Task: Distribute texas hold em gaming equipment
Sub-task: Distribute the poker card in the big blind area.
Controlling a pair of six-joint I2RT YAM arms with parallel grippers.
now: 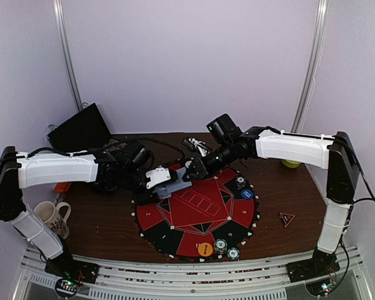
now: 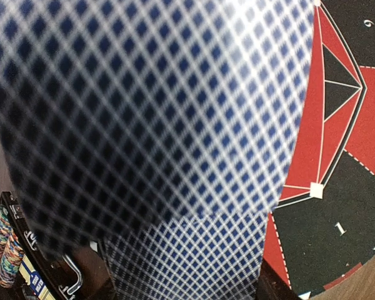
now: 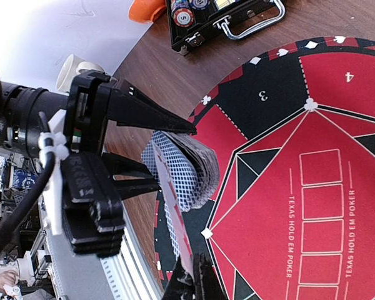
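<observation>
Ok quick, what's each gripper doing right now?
Left gripper: closed on the deck of cards.
Right gripper: shut on a card.

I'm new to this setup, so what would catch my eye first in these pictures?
The red and black poker mat in the middle of the table stands out. At its far left edge the left gripper holds a deck of blue-checked cards, and the right gripper pinches one card from it.

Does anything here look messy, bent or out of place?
Yes: the deck of cards, clamped in the left gripper over the edge of the poker mat, is bowed into a curve and splayed rather than square. The right gripper pinches one card sticking out of it.
</observation>
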